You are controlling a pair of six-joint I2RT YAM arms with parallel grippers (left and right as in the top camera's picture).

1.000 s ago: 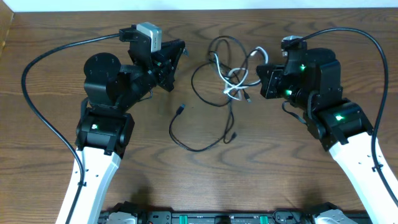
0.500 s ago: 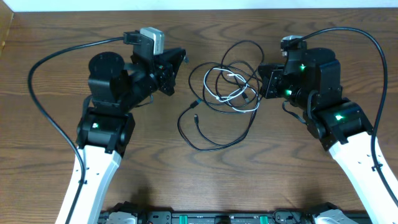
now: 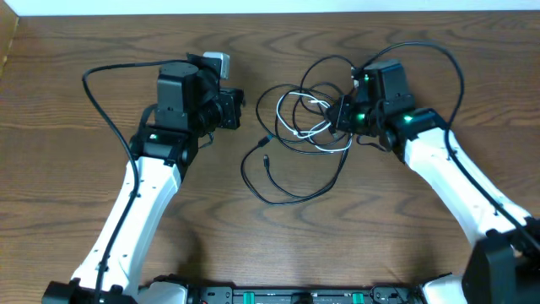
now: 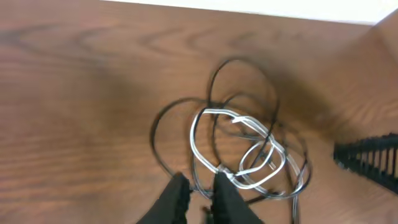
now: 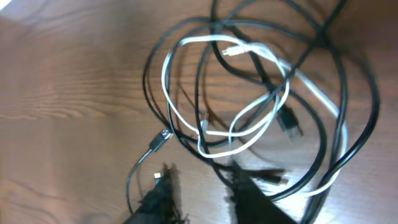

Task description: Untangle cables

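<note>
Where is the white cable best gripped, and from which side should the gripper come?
Probably the white cable at its left arc, from above, on the side of the left gripper. There it bows outward over bare table; further right it weaves among the black cables.

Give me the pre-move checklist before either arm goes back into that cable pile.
1. Left gripper empty: ok. Its jaws stand slightly apart, with no cord between them.
2. Right gripper empty: cannot tell. Its jaws are apart, but a black cord runs close by one finger.
3. Cords separated: not ok. The white cord loops through the black cords.
4. All cords on the table: ok.
5. A free plug end to grasp: ok. It lies at the pile's edge, on bare wood.
</note>
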